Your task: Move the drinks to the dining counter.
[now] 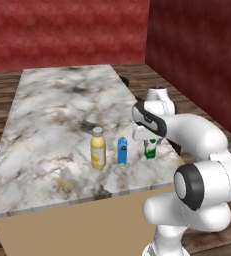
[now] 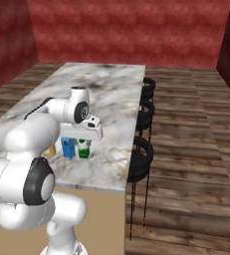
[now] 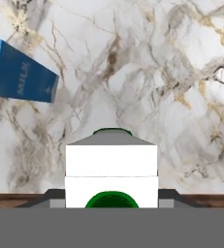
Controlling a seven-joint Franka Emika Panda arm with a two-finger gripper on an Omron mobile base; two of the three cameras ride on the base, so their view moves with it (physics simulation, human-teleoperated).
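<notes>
— Where do we stand?
— Our gripper (image 1: pixel 150 146) is clamped on the green-and-white carton (image 1: pixel 150 150), upright at the dining counter (image 1: pixel 62 100) near edge — release is left.
— The others?
— Blue carton (image 1: pixel 122 150) and yellow bottle (image 1: pixel 98 148) stand beside it, long axes vertical.

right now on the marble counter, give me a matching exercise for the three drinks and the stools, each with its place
Things:
1. yellow bottle
2. blue carton
3. green-and-white carton
4. black stools

Places:
A. between the other two drinks
B. directly under the hand
C. on the floor along the counter's long side
D. at the end of the row farthest from the hand

Pairs: 1-D, 2-A, 3-B, 4-C

All three drinks stand upright near the front edge of the counter.
</notes>
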